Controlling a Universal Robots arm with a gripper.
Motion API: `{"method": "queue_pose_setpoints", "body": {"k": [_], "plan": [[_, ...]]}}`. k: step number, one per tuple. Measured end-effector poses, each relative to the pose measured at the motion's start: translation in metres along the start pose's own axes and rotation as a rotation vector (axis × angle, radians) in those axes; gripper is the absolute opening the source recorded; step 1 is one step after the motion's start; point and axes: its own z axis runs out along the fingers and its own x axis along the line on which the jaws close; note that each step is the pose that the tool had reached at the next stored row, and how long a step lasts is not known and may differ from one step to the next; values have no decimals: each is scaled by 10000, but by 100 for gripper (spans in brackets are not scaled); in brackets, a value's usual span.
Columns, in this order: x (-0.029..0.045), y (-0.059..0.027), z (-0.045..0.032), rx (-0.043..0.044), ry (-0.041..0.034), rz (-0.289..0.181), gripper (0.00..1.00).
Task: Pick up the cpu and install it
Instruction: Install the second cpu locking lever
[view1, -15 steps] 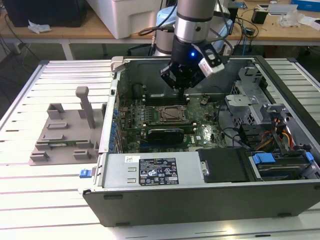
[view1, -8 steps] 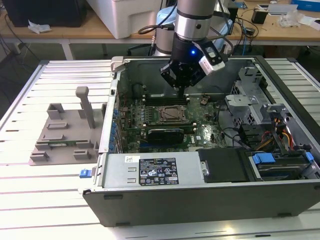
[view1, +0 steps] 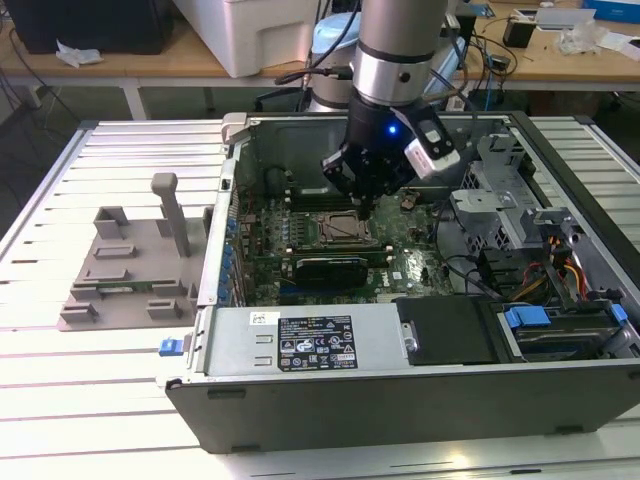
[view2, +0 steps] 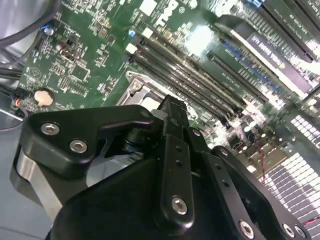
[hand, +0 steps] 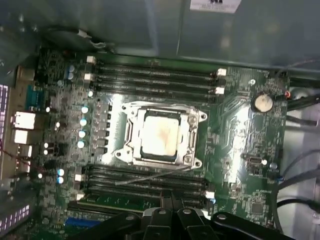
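Note:
The cpu (hand: 160, 132), a pale silvery square with a tan smudge on top, lies flat inside the metal socket frame (hand: 131, 131) on the green motherboard (hand: 240, 125). In the exterior view my gripper (view1: 362, 207) hangs inside the open computer case, a little above the socket (view1: 345, 230). Its black fingers (view2: 172, 120) are pressed together with nothing visible between them. In the first wrist view the gripper (hand: 172, 199) stands off to one side of the socket, over the memory slots, apart from the cpu.
Rows of memory slots (hand: 155, 75) flank the socket on both sides. A coin battery (hand: 262, 102) and loose cables (hand: 300, 165) sit near the board's edge. The case holds a power supply (view1: 310, 340) and a drive cage (view1: 505, 205). A grey fixture (view1: 135, 270) stands at the exterior view's left.

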Motion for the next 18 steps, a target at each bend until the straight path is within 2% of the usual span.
{"method": "queue_pose_setpoints", "body": {"k": [2,3,4,5,9,11,12,14,18], "plan": [[12,-51,7,-110,-11,-5,11],[30,-80,12,-232,-25,-10,11],[90,-96,17,-752,-79,-35,11],[123,-94,22,-954,-99,-44,11],[155,-96,111,-964,-101,-44,11],[182,-95,185,-963,-101,-44,11],[212,-93,232,-963,-100,-45,11],[251,-90,276,-964,-101,-44,11],[395,-80,437,-963,-100,-45,11]]}}
